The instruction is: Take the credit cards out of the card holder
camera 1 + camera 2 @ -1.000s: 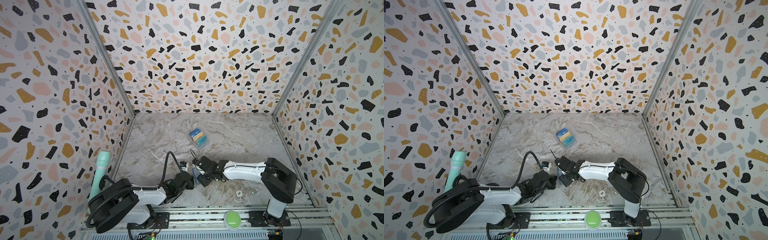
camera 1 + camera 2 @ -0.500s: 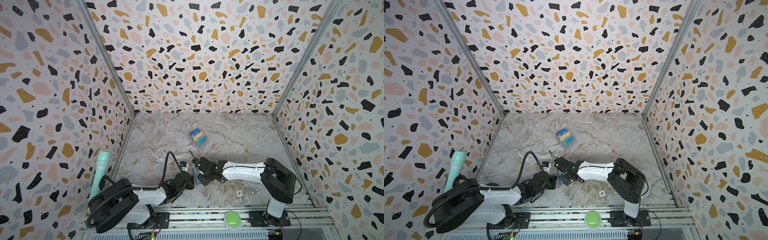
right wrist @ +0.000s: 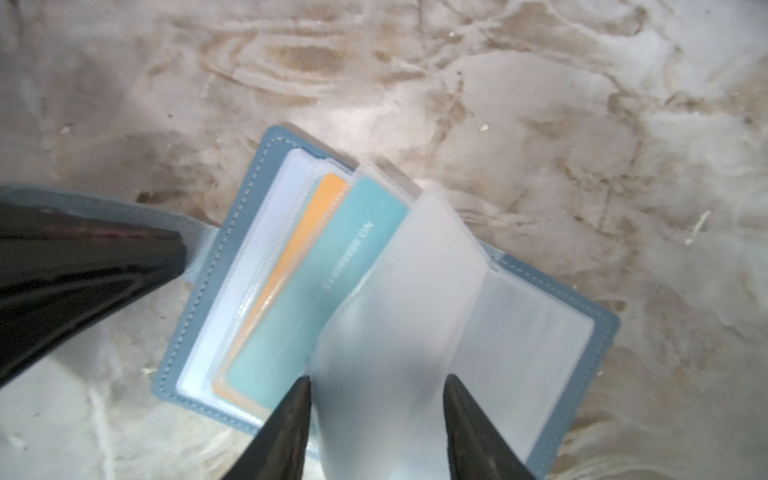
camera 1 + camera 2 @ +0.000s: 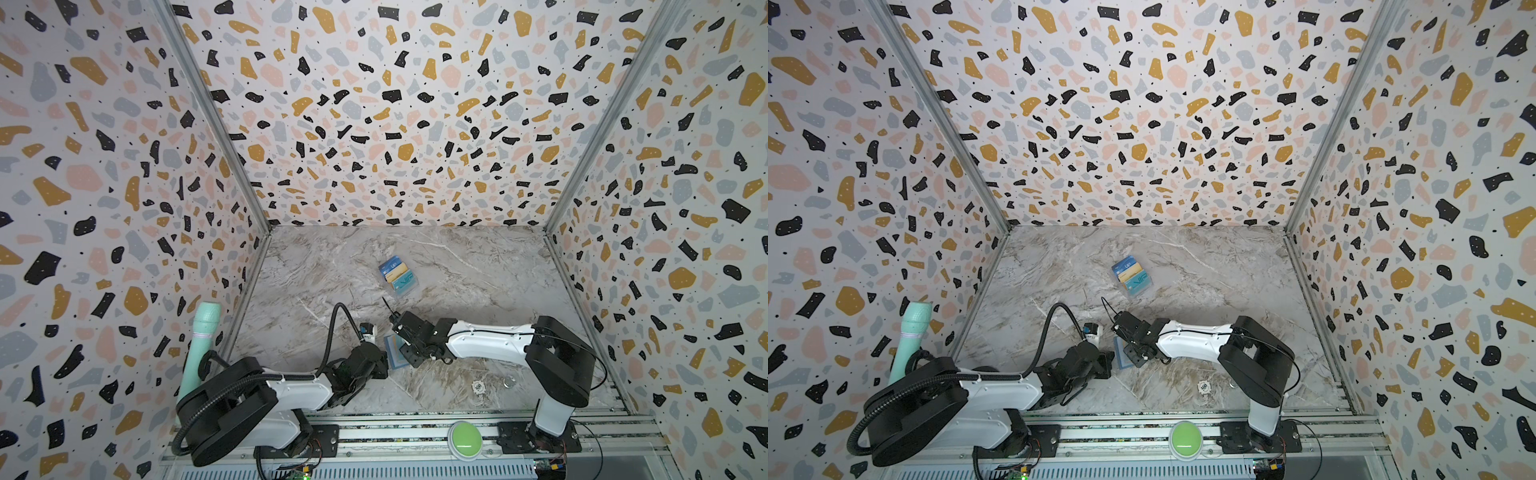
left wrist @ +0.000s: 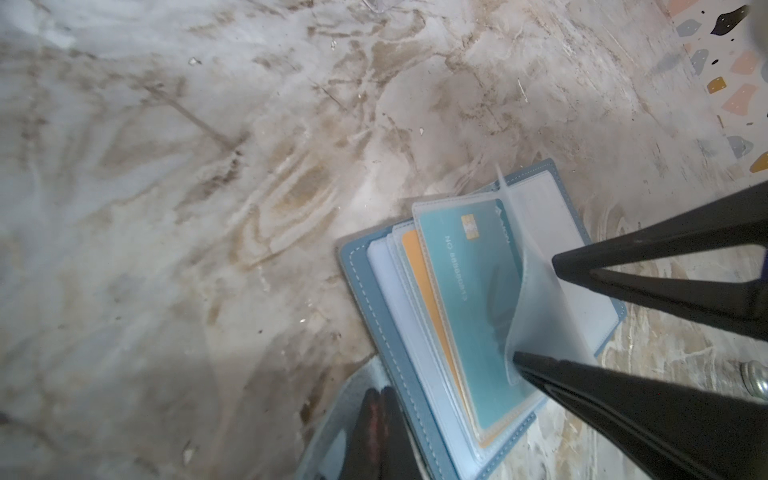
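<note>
The card holder (image 4: pixel 394 353) lies open at lower centre in both top views, between both grippers. The right gripper (image 3: pixel 376 380), jaws partly apart, straddles a raised clear sleeve page (image 3: pixel 395 291) without clamping it; the teal card (image 3: pixel 316 291) lies sleeved just beside. The left gripper (image 5: pixel 376 399), closed, rests on the strap tab (image 3: pixel 201 249).

Three terrazzo-patterned walls (image 4: pixel 374 104), speckled pink, ochre, grey and black, meet at metal corner strips (image 4: pixel 218 124) and enclose a grey-brown marbled floor (image 4: pixel 478 282)

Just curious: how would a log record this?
left gripper shut at strap | right gripper open astride sleeve | teal card in wallet
</note>
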Controlling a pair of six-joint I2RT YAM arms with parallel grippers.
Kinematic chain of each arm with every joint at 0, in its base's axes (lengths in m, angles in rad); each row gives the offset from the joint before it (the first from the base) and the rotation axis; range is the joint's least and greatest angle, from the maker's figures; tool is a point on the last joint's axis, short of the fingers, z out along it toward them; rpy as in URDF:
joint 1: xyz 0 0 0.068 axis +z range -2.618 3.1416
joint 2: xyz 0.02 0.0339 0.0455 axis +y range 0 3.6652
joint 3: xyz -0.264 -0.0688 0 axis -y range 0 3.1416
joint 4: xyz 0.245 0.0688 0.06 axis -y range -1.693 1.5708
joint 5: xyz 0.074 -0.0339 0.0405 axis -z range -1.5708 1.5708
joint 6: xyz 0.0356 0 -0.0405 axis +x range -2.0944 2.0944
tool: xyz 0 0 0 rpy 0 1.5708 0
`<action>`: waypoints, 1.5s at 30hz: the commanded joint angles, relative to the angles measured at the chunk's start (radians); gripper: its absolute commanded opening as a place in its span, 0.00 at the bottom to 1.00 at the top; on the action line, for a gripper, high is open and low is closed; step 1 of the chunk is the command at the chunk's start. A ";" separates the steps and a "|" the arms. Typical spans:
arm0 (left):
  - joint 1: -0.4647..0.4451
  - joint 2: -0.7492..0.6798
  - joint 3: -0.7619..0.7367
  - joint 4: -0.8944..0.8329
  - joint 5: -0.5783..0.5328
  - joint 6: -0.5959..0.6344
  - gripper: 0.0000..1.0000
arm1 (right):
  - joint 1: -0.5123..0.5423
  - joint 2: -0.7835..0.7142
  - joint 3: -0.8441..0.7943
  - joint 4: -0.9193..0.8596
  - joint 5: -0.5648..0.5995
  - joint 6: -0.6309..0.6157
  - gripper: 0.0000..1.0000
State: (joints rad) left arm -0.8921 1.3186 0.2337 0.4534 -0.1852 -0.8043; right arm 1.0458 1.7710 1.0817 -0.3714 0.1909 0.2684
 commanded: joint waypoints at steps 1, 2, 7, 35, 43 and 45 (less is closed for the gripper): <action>-0.002 0.011 -0.011 -0.019 -0.005 0.008 0.00 | -0.013 -0.048 -0.007 -0.041 0.041 0.015 0.50; -0.001 0.011 -0.010 -0.019 -0.005 0.009 0.00 | -0.016 -0.048 -0.009 -0.042 0.044 0.017 0.50; -0.001 0.016 -0.007 -0.018 -0.005 0.011 0.00 | -0.027 -0.061 -0.016 -0.050 0.060 0.023 0.49; -0.002 -0.052 0.004 -0.059 -0.019 0.053 0.00 | -0.131 -0.183 -0.117 -0.100 0.058 0.062 0.48; -0.002 -0.098 0.017 -0.100 -0.037 0.082 0.00 | -0.173 -0.261 -0.152 -0.129 0.089 0.060 0.48; -0.002 -0.102 0.023 -0.101 -0.031 0.093 0.00 | -0.184 -0.279 -0.155 -0.116 0.051 0.053 0.48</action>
State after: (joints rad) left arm -0.8921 1.2301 0.2340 0.3603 -0.2012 -0.7437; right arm 0.8726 1.5314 0.9356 -0.4622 0.2581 0.3168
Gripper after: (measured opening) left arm 0.046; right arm 0.480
